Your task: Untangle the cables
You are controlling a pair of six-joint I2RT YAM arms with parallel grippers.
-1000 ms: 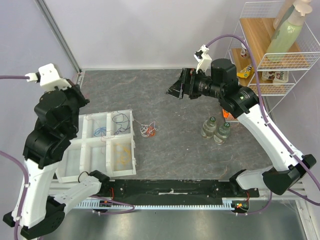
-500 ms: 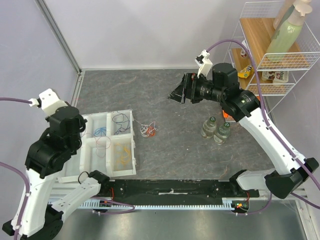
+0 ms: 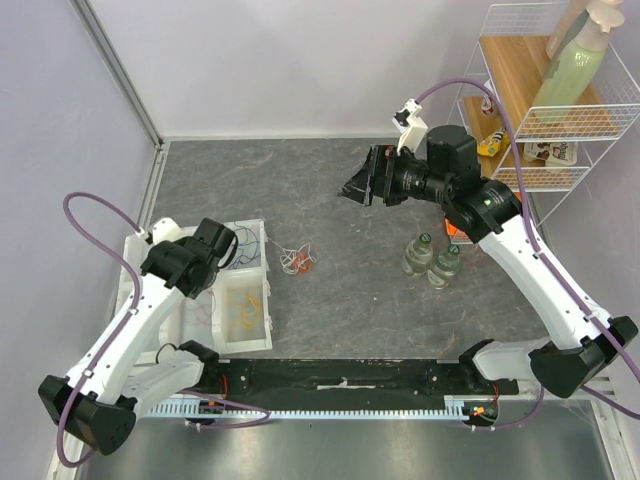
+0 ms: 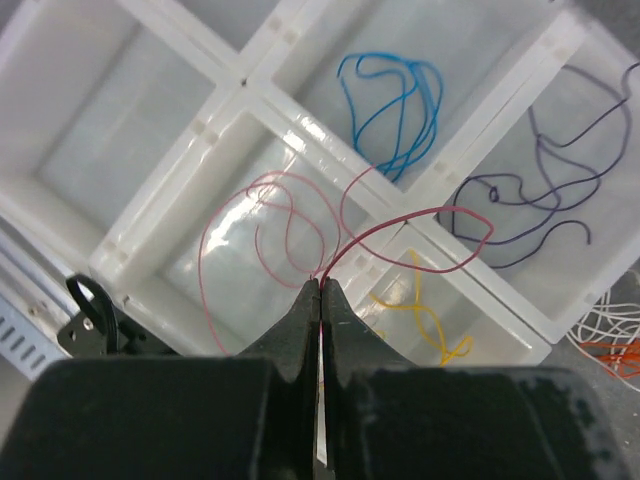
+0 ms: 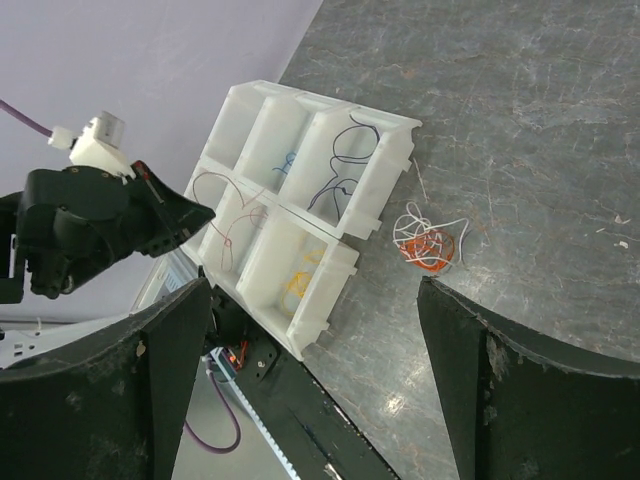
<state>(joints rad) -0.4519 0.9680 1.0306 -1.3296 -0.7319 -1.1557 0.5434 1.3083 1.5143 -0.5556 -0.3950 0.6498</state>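
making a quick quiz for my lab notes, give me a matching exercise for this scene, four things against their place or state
1 red cable
2 yellow cable
3 white and orange tangle
4 right end effector

A on the table beside the tray
B open, above the table
C pinched in the left end effector
D loose in a tray compartment

Pairs: 1-C, 2-D, 3-A, 4-B
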